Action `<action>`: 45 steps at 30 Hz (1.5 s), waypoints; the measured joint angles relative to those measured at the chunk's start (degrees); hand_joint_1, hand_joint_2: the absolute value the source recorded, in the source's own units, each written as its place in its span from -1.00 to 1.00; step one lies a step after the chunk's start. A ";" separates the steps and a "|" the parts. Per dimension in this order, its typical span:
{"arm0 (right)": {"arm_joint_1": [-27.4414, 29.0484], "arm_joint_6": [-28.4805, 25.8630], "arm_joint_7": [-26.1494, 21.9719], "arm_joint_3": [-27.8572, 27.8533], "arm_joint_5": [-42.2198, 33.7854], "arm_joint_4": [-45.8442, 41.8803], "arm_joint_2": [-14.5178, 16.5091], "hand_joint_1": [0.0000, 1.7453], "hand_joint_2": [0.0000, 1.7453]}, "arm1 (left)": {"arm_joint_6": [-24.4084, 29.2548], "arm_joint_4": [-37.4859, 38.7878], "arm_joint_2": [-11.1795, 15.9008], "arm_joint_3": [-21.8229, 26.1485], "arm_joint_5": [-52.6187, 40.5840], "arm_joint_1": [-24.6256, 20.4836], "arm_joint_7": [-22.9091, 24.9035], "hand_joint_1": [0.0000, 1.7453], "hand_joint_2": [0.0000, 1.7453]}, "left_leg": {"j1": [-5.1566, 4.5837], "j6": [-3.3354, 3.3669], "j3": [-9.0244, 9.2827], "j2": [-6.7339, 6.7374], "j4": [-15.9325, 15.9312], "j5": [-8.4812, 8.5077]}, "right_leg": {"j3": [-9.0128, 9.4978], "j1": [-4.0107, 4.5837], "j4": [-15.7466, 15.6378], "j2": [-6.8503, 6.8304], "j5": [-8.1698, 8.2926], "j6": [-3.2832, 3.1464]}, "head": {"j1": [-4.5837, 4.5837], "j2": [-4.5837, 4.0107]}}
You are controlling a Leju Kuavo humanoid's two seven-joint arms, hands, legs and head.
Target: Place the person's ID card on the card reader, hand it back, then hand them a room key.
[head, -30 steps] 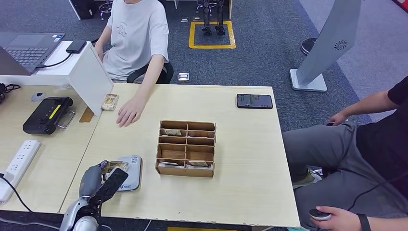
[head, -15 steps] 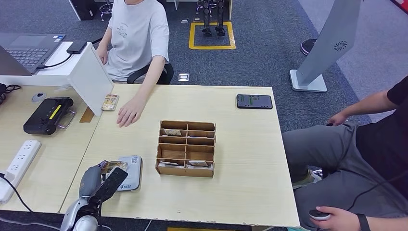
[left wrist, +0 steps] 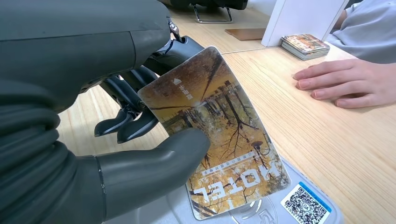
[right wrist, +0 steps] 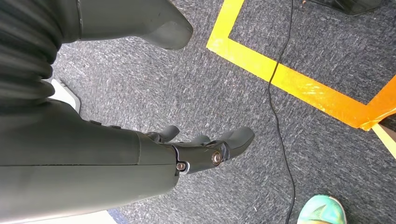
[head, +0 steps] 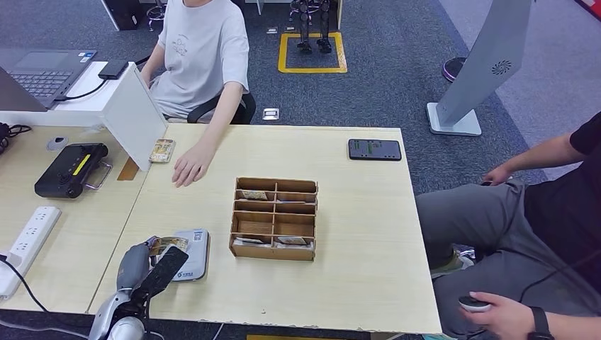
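Card (left wrist: 219, 140) with the autumn-tree print sits pinched between thumb and fingers of the left hand (head: 145, 265), tilted over the grey reader (head: 193, 255) at the desk's (head: 354, 212) near edge, while the right hand (right wrist: 205, 149) hangs spread above carpet.

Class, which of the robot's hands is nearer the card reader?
Left. The left hand holds the card over the card reader; the right hand hangs above the floor.
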 joint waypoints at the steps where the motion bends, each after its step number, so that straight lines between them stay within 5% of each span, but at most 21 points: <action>1: 0.01 0.03 0.05 0.00 0.01 -0.03 0.00 -1.00 1.00 | -0.15 0.01 0.00 0.01 -0.27 0.00 0.14 1.00 1.00 | 0.00 0.00 0.00 0.00 0.00 0.00 | 0.01 0.00 0.00 0.00 0.00 0.00 | 0.00 0.00; 15: 0.34 0.64 0.59 0.00 0.25 -1.13 0.00 -1.00 1.00 | -1.34 -0.24 -0.22 0.01 -4.98 0.02 0.45 1.00 1.00 | 0.00 0.00 0.10 0.00 0.00 0.00 | 0.08 0.00 0.00 0.00 0.00 0.00 | -0.01 0.00; 18: 0.44 0.80 0.68 0.01 0.37 -1.38 0.00 -1.00 1.00 | -6.84 -2.15 -0.70 0.31 5.20 0.52 -1.84 1.00 1.00 | 0.00 0.00 0.10 -0.03 0.00 0.00 | 0.09 0.00 0.00 -0.03 0.00 0.00 | -0.01 0.00; 22: 0.56 2.02 1.21 0.62 1.51 -2.18 -0.14 -1.00 1.00 | -20.61 -7.93 -0.80 2.46 42.25 1.72 -3.25 1.00 1.00 | 0.02 0.01 -0.02 -0.06 0.01 0.04 | -0.02 0.03 0.00 -0.07 0.01 0.00 | 0.00 0.00; 25: 0.60 2.68 1.67 1.15 1.87 -2.82 -0.22 -1.00 1.00 | -20.21 -11.17 -0.14 2.63 62.70 1.99 -3.08 1.00 1.00 | 0.00 0.00 -0.08 -0.04 0.01 0.07 | -0.07 0.03 0.00 -0.04 0.03 0.00 | 0.03 0.00; 33: 0.73 2.75 1.90 1.43 1.89 -3.67 -0.26 -1.00 1.00 | -17.07 -14.23 1.15 2.66 56.59 1.81 -7.13 1.00 1.00 | 0.00 0.01 -0.20 -0.06 0.05 0.06 | -0.26 0.01 0.00 -0.03 0.02 0.00 | 0.00 0.00; 38: 1.11 1.99 1.26 1.44 1.68 -3.69 -0.39 -1.00 1.00 | -10.15 -16.82 3.16 3.54 58.70 -6.03 -17.77 1.00 1.00 | 0.07 0.01 -0.42 -0.24 0.10 0.20 | -0.38 0.07 0.01 -0.21 0.08 -0.02 | -0.03 0.00; 45: 1.33 2.74 0.48 1.44 1.26 -3.61 -0.44 -1.00 1.00 | -8.29 -18.72 10.03 4.95 56.29 -20.12 -15.72 1.00 1.00 | 0.11 -0.06 -0.40 -0.04 0.09 0.28 | -0.42 0.15 0.06 -0.02 0.22 -0.18 | -0.05 0.00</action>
